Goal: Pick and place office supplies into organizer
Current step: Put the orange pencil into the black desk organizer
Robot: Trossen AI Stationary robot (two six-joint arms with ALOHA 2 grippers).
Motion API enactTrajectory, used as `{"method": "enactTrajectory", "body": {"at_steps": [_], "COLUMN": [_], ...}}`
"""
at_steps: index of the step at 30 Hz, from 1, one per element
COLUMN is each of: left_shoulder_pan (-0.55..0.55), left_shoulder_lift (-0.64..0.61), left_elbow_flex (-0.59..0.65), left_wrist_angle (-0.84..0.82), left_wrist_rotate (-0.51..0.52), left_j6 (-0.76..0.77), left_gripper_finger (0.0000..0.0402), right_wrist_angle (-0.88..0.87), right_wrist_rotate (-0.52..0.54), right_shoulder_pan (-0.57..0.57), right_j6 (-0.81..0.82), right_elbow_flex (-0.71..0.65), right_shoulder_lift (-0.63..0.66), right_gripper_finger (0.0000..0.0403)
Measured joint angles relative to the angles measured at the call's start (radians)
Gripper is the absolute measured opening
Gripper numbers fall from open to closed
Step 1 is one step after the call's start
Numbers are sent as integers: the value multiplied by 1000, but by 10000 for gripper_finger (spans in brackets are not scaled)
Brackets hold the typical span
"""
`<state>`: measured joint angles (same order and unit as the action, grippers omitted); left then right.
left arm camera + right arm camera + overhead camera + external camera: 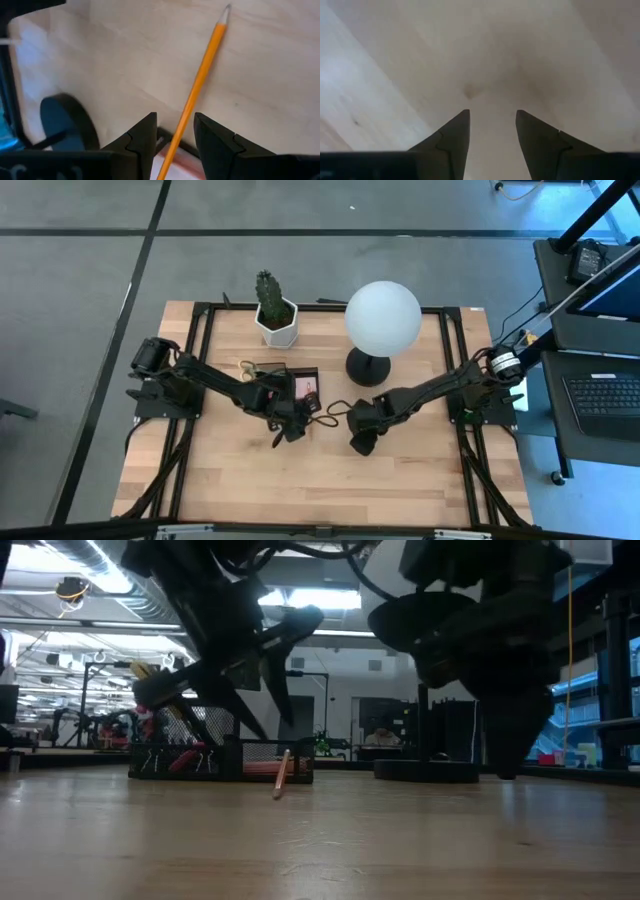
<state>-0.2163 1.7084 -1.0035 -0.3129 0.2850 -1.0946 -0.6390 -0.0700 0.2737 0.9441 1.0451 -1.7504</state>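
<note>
Wood tabletop [330, 480] is lying bare beneath my parted right claw [492, 137]; I'm watching the orange pencil [197, 90] slanting toward upper right between the left claw's [175, 142] open fingers.

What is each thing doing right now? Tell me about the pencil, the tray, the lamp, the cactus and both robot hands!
Orange pencil: leaning on the tray's edge, tip on the table.
Black tray: holding supplies.
Lamp: upright.
Cactus: upright in its white pot.
Left gripper: open, fingers either side of the pencil.
Right gripper: open, empty, above bare table.
</note>
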Motion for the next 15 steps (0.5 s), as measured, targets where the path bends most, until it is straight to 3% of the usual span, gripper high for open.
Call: {"method": "enactTrajectory", "body": {"at_steps": [15], "left_shoulder_pan": [70], "left_shoulder_lift": [58], "left_elbow_flex": [0], "left_wrist_angle": [9], "left_wrist_rotate": [-130], "left_j6": [-109], "left_gripper_finger": [125], "right_wrist_angle": [-3], "right_wrist_rotate": [111], "right_shoulder_pan": [140], "right_j6": [181], "right_elbow_flex": [0], "right_shoulder_lift": [0], "right_gripper_finger": [162]}}
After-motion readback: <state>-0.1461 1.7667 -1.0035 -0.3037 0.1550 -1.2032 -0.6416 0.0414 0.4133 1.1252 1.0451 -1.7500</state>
